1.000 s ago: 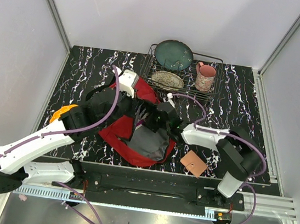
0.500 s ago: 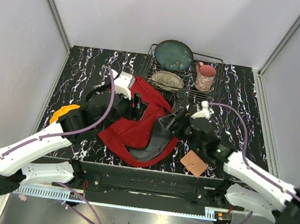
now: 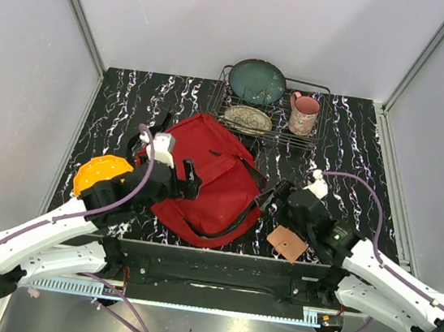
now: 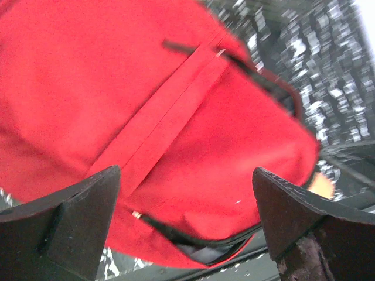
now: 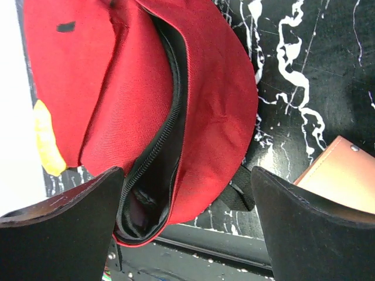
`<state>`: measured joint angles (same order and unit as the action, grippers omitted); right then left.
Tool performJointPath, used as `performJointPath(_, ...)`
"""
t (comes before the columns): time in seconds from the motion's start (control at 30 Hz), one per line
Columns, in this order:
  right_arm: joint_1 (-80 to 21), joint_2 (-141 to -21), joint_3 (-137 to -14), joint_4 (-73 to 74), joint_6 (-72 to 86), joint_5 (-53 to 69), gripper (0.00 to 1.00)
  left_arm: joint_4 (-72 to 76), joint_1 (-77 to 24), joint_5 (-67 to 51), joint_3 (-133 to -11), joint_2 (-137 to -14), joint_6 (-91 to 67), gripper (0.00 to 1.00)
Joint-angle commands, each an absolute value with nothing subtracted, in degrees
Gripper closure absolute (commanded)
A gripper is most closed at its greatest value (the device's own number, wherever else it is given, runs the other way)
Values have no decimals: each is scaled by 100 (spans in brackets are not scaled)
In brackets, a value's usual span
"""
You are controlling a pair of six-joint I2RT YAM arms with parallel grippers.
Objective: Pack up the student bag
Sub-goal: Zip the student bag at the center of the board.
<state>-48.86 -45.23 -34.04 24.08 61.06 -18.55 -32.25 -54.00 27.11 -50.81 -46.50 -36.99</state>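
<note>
Seen from above, we have two robot arms reaching over a black table point(image 3: 353, 167) veined with white. The student bag point(image 3: 213, 173), soft red fabric with black trim, lies flat between the two grippers.

The left gripper point(image 3: 190, 177) has its fingers spread wide and holds nothing. It hangs over the bag's left side. In its wrist view point(image 4: 186, 172) the red bag point(image 4: 117, 88) fills the space ahead of and between the fingers, with a stitched red band running across it.

The right gripper point(image 3: 271, 199) is also spread and empty. It sits just beside the bag's right edge. In its wrist view point(image 5: 187, 175) the bag point(image 5: 217, 88) lies straight ahead, and its black zipper point(image 5: 170, 117) gapes open toward the gripper. A small black tag point(image 5: 65, 26) shows on the red fabric, too small for us to read.

A tan leather-like card point(image 3: 286, 242) lies on the table just to the right of the right gripper. An orange disc point(image 3: 98, 173) lies to the left of the left gripper. Well beyond both grippers stands a wire dish rack point(image 3: 219, 92) with a teal plate point(image 3: 257, 81), a patterned plate point(image 3: 248, 119) and a pink mug point(image 3: 303, 114).
</note>
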Motion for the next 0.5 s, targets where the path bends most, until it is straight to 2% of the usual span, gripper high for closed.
performJointPath(0.0, -4887, -4921, -3656, 2312, 5995, -1671, 5, -3691, -5388, 2900, -4327, -4711, -4754, 1)
performJointPath(0.23, -4887, -5677, -4025, 1829, 5862, -1029, 4, -3463, -5125, 2743, -3710, -4851, -5124, 1)
performJointPath(0.47, -4887, -5292, -3911, 2117, 5994, -1054, 4, -2499, -4466, 1970, -3183, -4948, -4861, 1)
